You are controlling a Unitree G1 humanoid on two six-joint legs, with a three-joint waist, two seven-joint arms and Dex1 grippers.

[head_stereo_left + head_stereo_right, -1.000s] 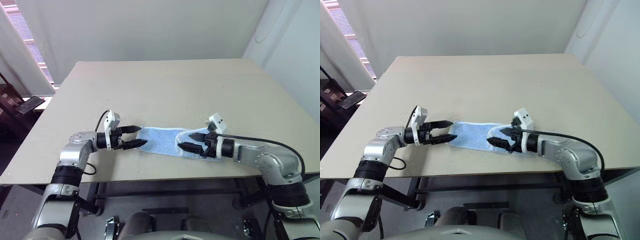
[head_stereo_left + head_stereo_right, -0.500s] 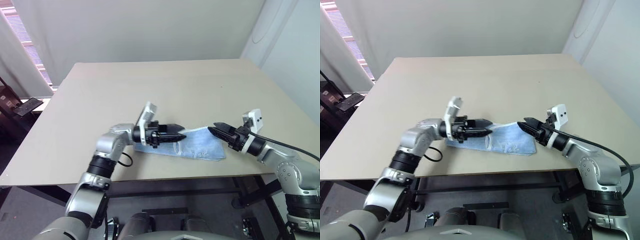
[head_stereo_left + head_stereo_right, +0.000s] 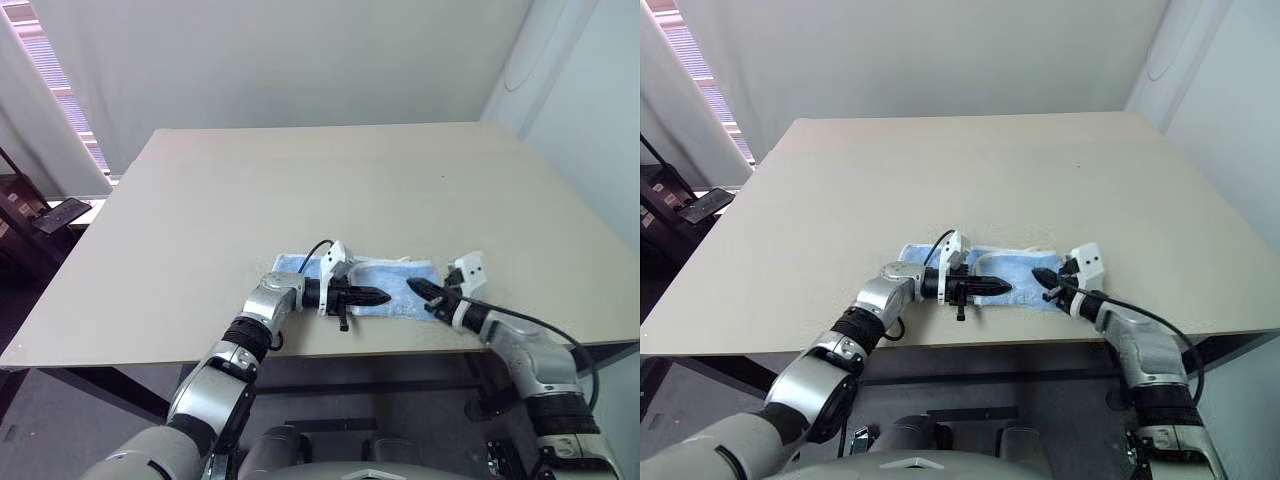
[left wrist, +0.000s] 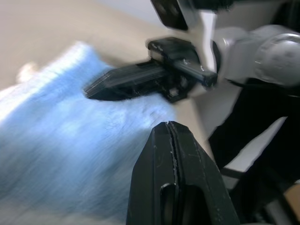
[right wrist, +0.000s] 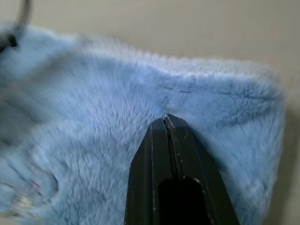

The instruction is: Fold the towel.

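Note:
The towel [image 3: 392, 278] is a light-blue terry cloth with white edging, lying flat near the front edge of the beige table [image 3: 300, 170]. My left gripper [image 3: 380, 296] reaches in from the left over the towel's middle, level, fingers shut with nothing between them. My right gripper [image 3: 414, 287] comes from the right, tilted down onto the towel's right end, also shut and empty. The two tips point at each other a short way apart. In the right wrist view the shut fingers [image 5: 164, 140] rest on the blue pile [image 5: 93, 117]. The left wrist view shows the right gripper [image 4: 93, 90] just ahead over the towel [image 4: 65, 150].
The table's front edge [image 3: 300, 345] runs just below the towel. Dark furniture carrying a flat black object [image 3: 62, 213] stands off the table's left side. A white wall [image 3: 300, 60] rises behind.
Both grippers have gone from open to shut. The left one swept right across the towel, the right one sank onto its right end. The towel now looks about as long as before and lies flat.

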